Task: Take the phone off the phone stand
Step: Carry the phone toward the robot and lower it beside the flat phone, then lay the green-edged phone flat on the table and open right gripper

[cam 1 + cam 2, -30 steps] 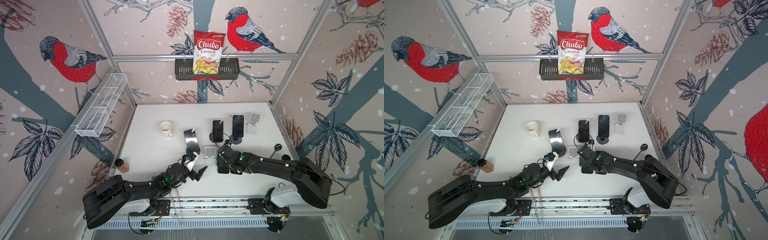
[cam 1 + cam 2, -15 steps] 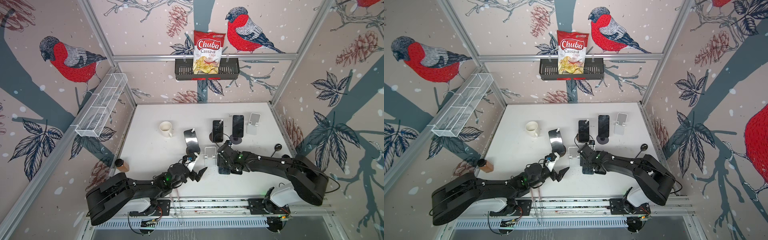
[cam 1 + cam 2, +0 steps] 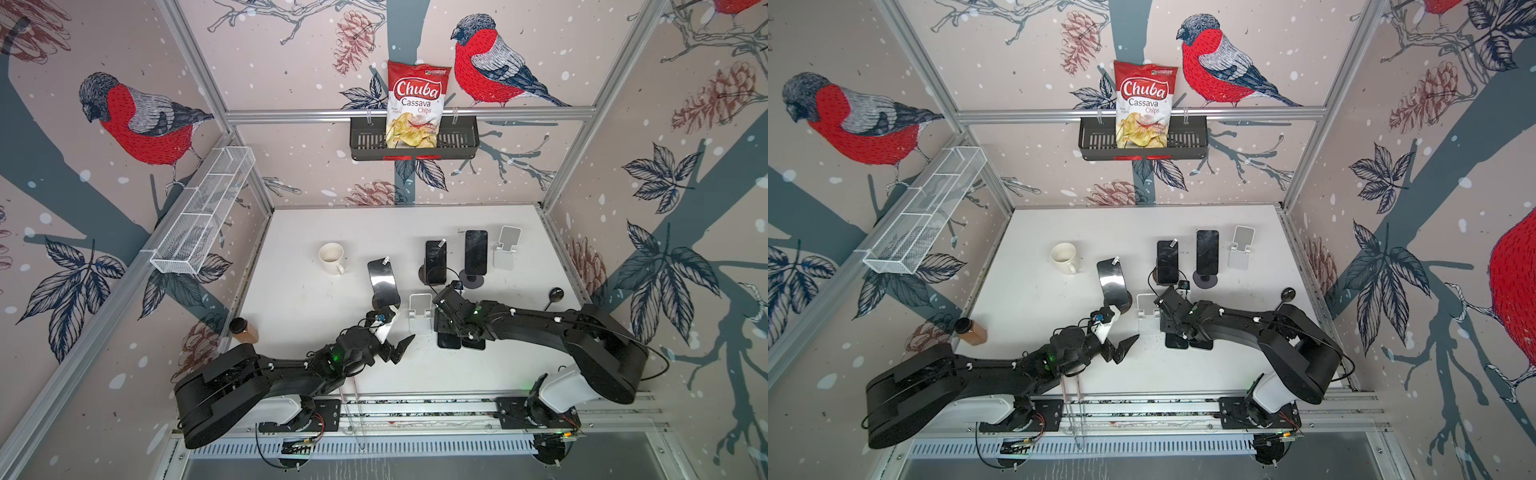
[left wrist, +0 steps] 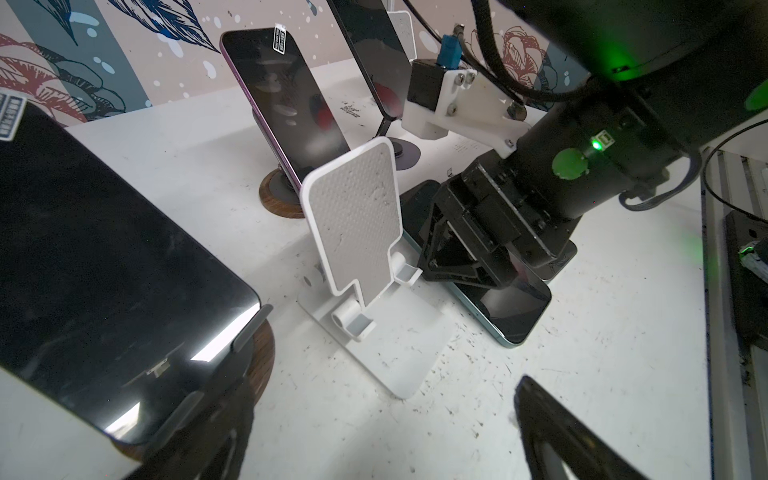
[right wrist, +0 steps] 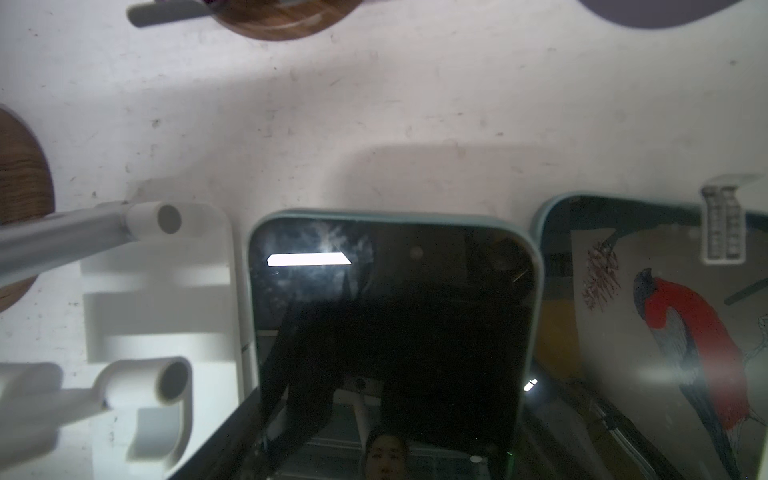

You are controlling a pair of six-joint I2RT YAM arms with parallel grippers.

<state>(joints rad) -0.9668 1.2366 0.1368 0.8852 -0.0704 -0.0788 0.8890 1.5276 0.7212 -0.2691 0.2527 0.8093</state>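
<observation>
Presently on the table (image 3: 316, 316), front half, about mid-width:

- Teal-edged phone (image 4: 511, 307): off its cradle, lying flat and screen-up on the surface, just beside the white phone stand (image 4: 353, 224), which stands empty.
- Right gripper (image 4: 461, 266): pointed down onto that phone's upper half. From where I stand I cannot tell whether the jaws pinch its edges or merely rest over the glass.
- Left gripper (image 3: 397, 347): jaws wide, holding nothing, hovering near the front edge just short of the stand's base.
- Second flat phone (image 5: 623, 311): alongside the first, on the side toward the right edge, very close.
- Purple-edged phone (image 4: 286, 112): propped on a round wooden base (image 4: 278, 199), behind the stand toward the back edge.

Hazards, as I judge them:

- If the jaws are gripping when the arm lifts, the phone would come up with them and drop, or skid into its neighbour.
- A sideways exit could knock the light stand over.
- The right wrist and its cable sit near the propped phone, so a careless rise might tip it.
</observation>
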